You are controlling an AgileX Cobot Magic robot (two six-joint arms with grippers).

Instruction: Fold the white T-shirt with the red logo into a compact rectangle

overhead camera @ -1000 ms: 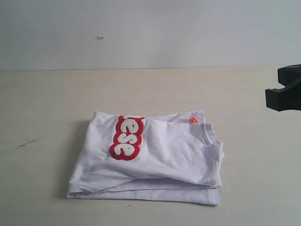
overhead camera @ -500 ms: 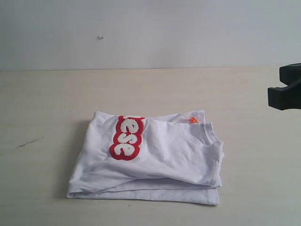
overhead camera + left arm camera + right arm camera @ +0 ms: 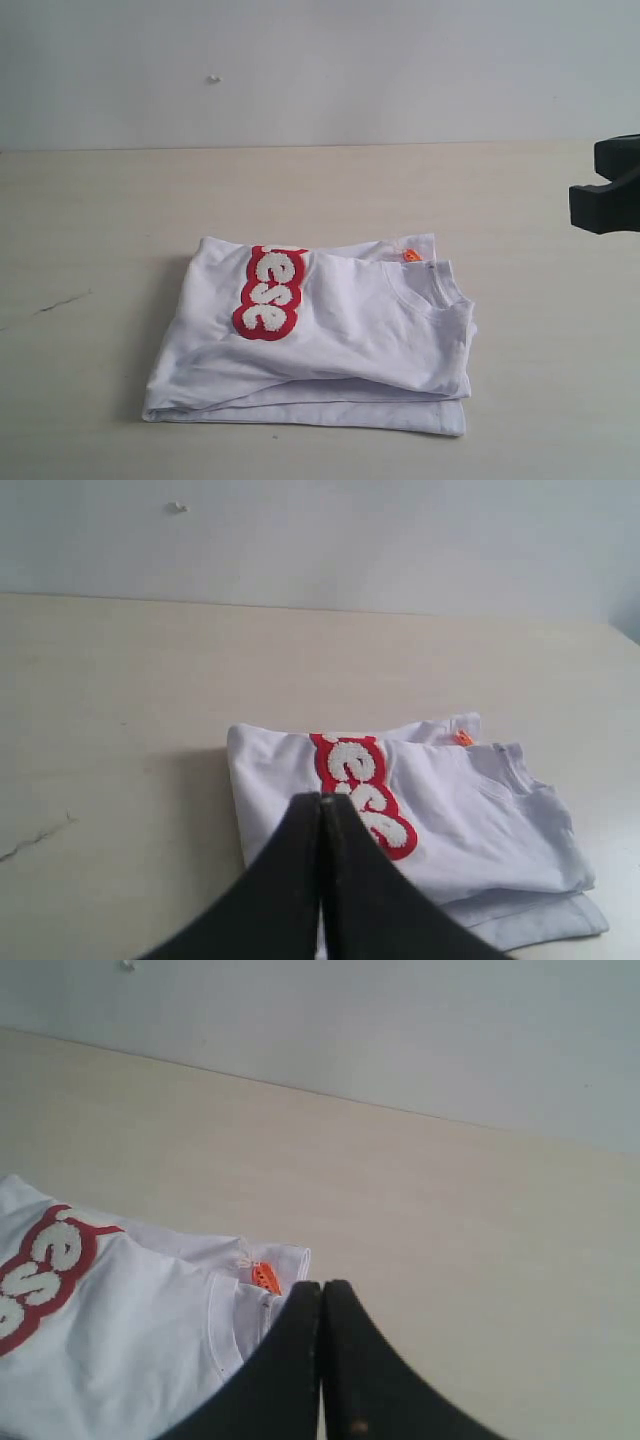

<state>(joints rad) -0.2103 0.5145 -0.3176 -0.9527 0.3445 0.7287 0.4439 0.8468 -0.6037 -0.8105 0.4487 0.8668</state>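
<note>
Shows the white T-shirt (image 3: 330,350) folded into a rough rectangle, lower centre of the exterior view, flat on the pale table (image 3: 120,220). Lies in several stacked layers, edges stepped along the bottom and the right side, not quite flush. Carries the red logo (image 3: 270,293) on the top layer, upper left part of the bundle, running up and down, with white fluffy letters reading "ese" and the rest cut off at the fold. Puts the ribbed collar (image 3: 432,292) at the upper right corner of the bundle, with the small orange neck tag (image 3: 411,256) just beside it on the layer beneath.

Finds the right gripper (image 3: 608,190) at the right edge of the exterior view, above the middle, only partly in frame, well apart from the shirt and up and to the right of the collar corner. Confirms from the right wrist view: black fingers pressed together, nothing between them, tips close to the orange tag in the picture.

Catches the left gripper (image 3: 321,802) only through its own wrist camera: fingers likewise together, holding nothing, tips pointing at the left edge of the logo. Cannot tell from that view how far from the cloth it hangs.
</note>
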